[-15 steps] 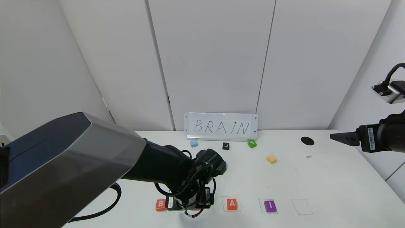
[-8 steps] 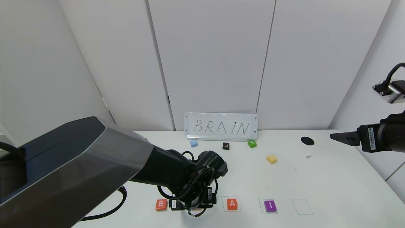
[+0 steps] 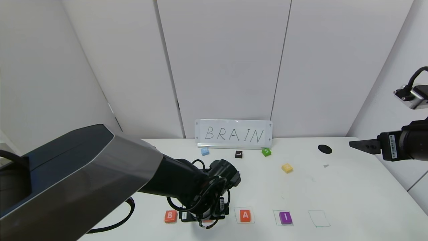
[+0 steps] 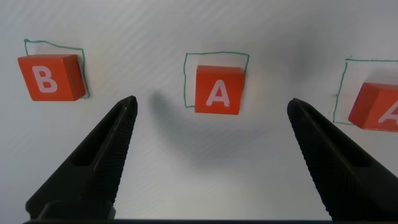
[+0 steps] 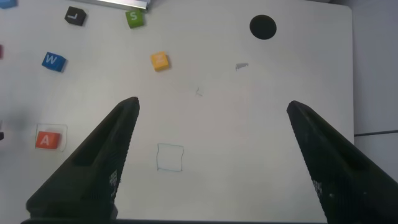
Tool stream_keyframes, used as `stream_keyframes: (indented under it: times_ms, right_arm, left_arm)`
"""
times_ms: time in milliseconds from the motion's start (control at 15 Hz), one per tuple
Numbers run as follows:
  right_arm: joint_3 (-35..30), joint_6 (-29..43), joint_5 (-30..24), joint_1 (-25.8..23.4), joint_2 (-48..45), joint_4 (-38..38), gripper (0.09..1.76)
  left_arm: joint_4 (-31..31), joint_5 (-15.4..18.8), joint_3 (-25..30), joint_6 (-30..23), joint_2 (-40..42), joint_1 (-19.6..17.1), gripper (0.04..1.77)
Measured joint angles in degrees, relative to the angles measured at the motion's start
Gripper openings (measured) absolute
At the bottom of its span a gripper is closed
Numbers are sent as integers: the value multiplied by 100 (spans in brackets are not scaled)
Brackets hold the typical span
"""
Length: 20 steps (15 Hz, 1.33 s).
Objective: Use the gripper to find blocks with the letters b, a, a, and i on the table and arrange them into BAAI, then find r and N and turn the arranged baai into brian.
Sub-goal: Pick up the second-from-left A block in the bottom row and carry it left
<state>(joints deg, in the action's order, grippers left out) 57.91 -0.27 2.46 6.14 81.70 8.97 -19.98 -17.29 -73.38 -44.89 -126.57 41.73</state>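
Two left fingers (image 4: 106, 149): spread wide, straddling the middle A block (image 4: 218, 89), gripping nothing.
Left gripper (image 4: 211, 155): above that A.
B block (image 4: 51, 76): beside that A.
Right gripper (image 5: 214, 162): open, well away over the table (image 3: 351, 187).
N (image 3: 287, 168): far beyond that A.

Near edge of worktop (image 3: 351, 187), row left to right: B block (image 3: 170, 216), first A block (image 4: 218, 89) under the left hand (image 4: 211, 134), second A block (image 3: 245, 215), I block (image 3: 285, 218), then a drawn square (image 3: 318, 218) with nothing in it. Sign (image 3: 233, 134) stands at far edge; before it W block (image 3: 204, 151), L block (image 3: 238, 154), S block (image 3: 266, 152). N (image 3: 287, 168) lies right of centre, nearer than S. Right hand (image 3: 355, 145) over far right edge
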Motion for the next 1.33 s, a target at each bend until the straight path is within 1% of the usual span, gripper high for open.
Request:
stream_keyframes:
  times_ms: [133, 467, 533, 600, 667, 800, 1000, 1067, 1133, 1333]
  right_arm:
    - [-5, 2, 0, 7, -4, -2, 171]
    - [-9, 5, -1, 7, -4, -2, 171]
    - [-16, -2, -1, 7, -4, -6, 171]
    - [-20, -2, -1, 7, -4, -6, 171]
    - [-24, -2, 0, 7, -4, -6, 171]
    - [-27, -5, 0, 13, -4, -6, 171]
    - [-33, -6, 0, 33, -4, -9, 171]
    - [-33, -5, 0, 33, -4, -9, 171]
    - [-35, -6, -1, 33, -4, -9, 171]
    - [-35, -6, -1, 33, -4, -9, 171]
  left_arm:
    - [149, -116, 44, 0, -121, 0, 172]
    - [160, -124, 61, 0, -226, 0, 172]
    - [274, -124, 78, 0, -243, 0, 172]
    - [358, -129, 100, 2, -267, 2, 163]
    - [371, -134, 116, -2, -283, 2, 146]
    - [373, -162, 119, -2, -300, 2, 115]
    - [371, -168, 116, -2, -313, 2, 83]
    - [371, -171, 116, -2, -315, 2, 68]
    - [367, -168, 113, 0, -317, 0, 50]
    - [367, -171, 113, 0, -317, 0, 51]
